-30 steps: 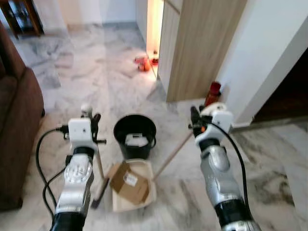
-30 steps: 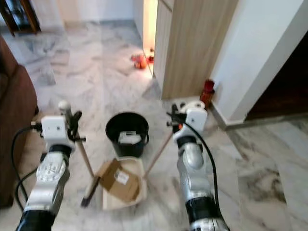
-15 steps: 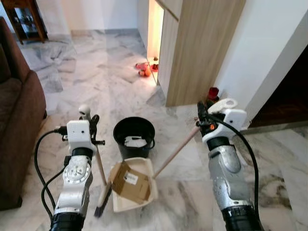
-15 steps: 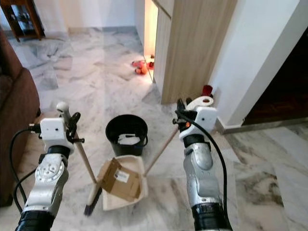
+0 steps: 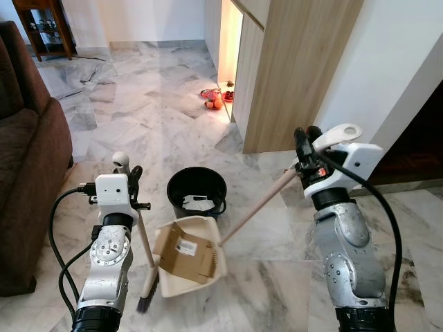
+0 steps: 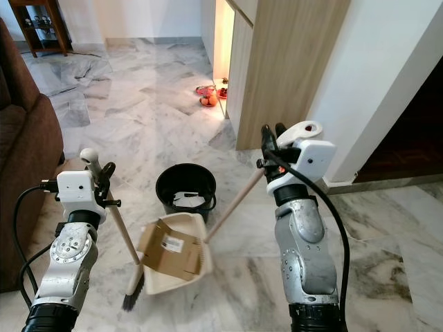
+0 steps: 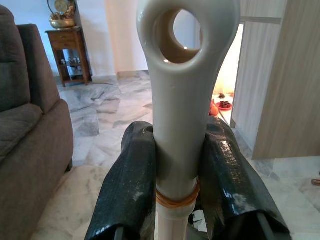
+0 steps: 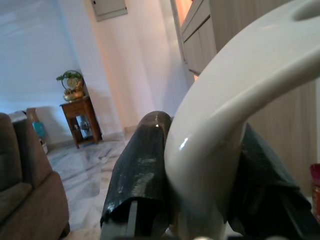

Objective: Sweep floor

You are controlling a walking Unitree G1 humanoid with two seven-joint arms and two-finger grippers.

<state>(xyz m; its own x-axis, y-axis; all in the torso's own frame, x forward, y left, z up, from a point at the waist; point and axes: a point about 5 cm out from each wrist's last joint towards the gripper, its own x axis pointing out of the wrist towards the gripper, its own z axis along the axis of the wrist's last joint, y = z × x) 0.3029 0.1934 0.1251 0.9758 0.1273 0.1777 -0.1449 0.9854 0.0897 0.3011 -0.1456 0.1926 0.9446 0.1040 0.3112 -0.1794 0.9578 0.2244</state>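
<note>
Cardboard point(image 5: 185, 247) should tip cleanly if the right gripper point(image 5: 306, 151), clamping the dustpan point(image 5: 188, 259), lifts toward the far bin point(image 5: 196, 193) while the left gripper point(image 5: 131, 181) pinches the broom point(image 5: 142, 238).

You've got a brown sofa point(image 5: 28, 159) on the left, a wooden side cabinet point(image 5: 47, 28) beyond it, and orange items point(image 5: 216, 102) by the lit doorway.

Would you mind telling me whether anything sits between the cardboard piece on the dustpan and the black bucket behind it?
Nothing visible does. The cardboard piece lies on the dustpan, and the black bucket stands just beyond the pan's far edge, its mouth open with some white trash already inside.
</note>
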